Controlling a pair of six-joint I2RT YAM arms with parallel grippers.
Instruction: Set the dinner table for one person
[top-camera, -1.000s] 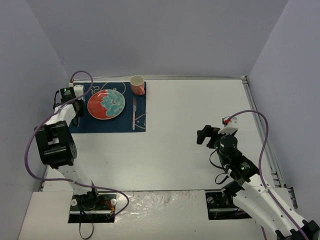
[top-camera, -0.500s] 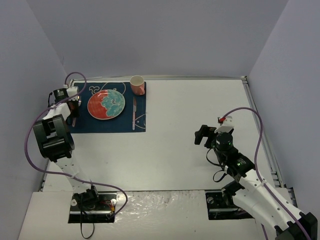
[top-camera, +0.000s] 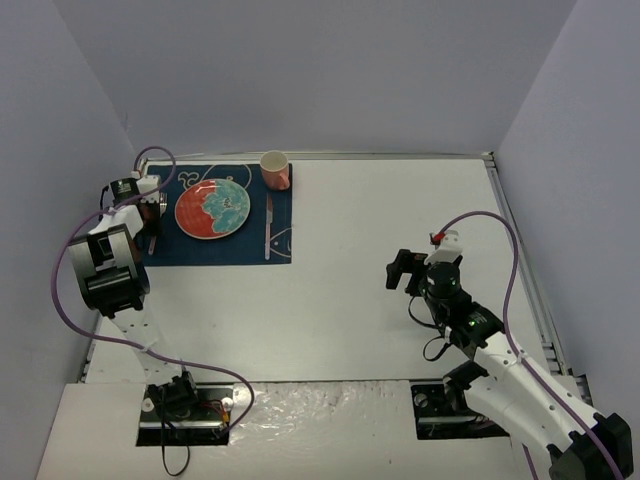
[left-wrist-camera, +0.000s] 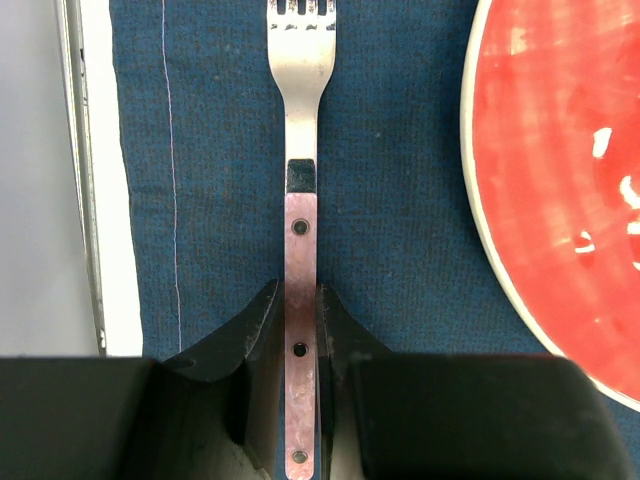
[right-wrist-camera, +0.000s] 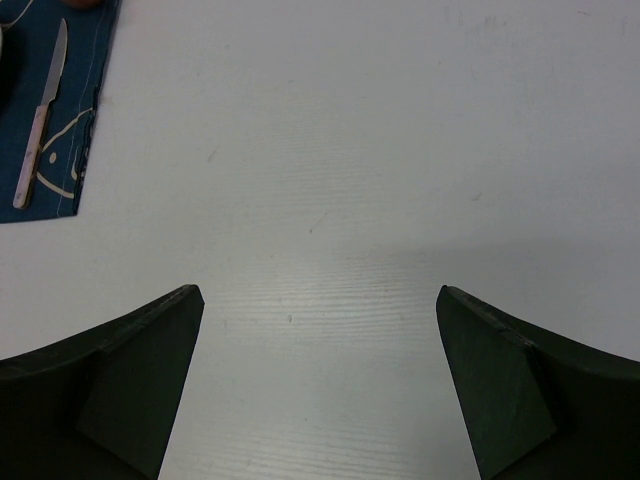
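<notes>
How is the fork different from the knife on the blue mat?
The fork ends in prongs; the knife ends in a flat blade. The fork is pinched in the left tool; the knife lies free, with nothing touching it. In the top view the fork is left of the plate and the knife is right of it. Both have pale handles and are over the blue placemat.

A dark blue cloth placemat (top-camera: 215, 248) lies at the far left corner of the large white rectangular counter (top-camera: 380, 250). On it, a round red-and-teal ceramic plate (top-camera: 212, 209) sits in the middle, a pink-handled steel fork (left-wrist-camera: 301, 200) to its left, a pink-handled steel knife (top-camera: 268, 225) to its right, and a pink ceramic cup (top-camera: 275, 170) at the mat's far right corner.
</notes>
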